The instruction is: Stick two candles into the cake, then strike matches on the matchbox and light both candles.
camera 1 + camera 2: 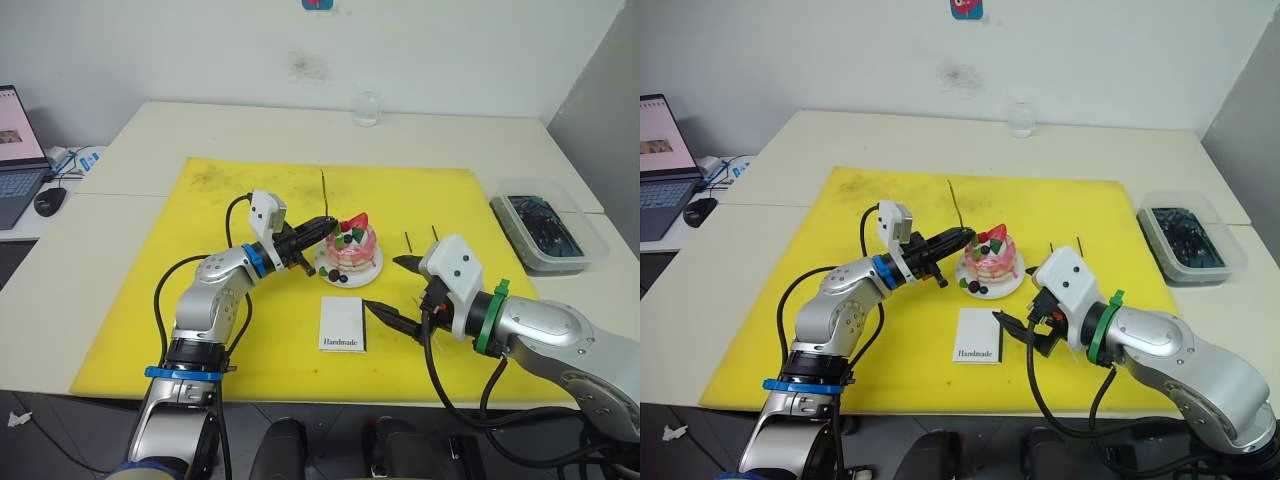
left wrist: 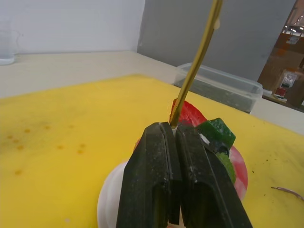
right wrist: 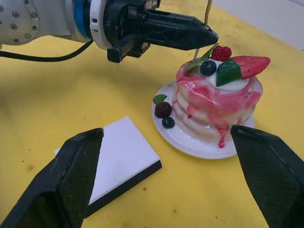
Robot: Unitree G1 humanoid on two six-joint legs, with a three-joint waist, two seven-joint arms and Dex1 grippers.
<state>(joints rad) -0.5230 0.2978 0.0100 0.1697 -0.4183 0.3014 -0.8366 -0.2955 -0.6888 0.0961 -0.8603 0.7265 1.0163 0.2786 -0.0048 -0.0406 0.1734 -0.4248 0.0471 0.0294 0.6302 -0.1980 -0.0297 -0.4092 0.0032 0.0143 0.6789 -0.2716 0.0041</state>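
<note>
Left eye view: the pink cake [image 1: 352, 250] on its white plate [image 1: 348, 275] stands near the middle of the yellow mat [image 1: 200, 300] and serves as the landmark. The left gripper [image 1: 327, 226] reaches in from the cake's left side, its two black fingers pressed together on a thin pale-gold candle [image 2: 197, 61], which rises steeply from the fingertips just over the cake's top edge, beside the red strawberry [image 3: 249, 64]. In the left wrist view the closed fingers [image 2: 183, 185] sit directly before the strawberry and a green bit [image 2: 217, 133], with the candle's lower end at their tips. Whether the candle already enters the icing cannot be told.

The right gripper [image 1: 392, 290] hangs to the right of and nearer the robot than the cake, its fingers spread wide and holding nothing; in the right wrist view the cake and plate lie between and beyond the two fingers [image 3: 270, 175].

The white matchbox [image 1: 342, 324] lies flat on the mat just in front of the plate, apart from it, with "Handmade" printed in black along its near edge. Two short dark matches [image 1: 410, 240] lie on the mat to the cake's right. A clear lidded container [image 1: 545, 228] stands well to the cake's right, off the mat.
</note>
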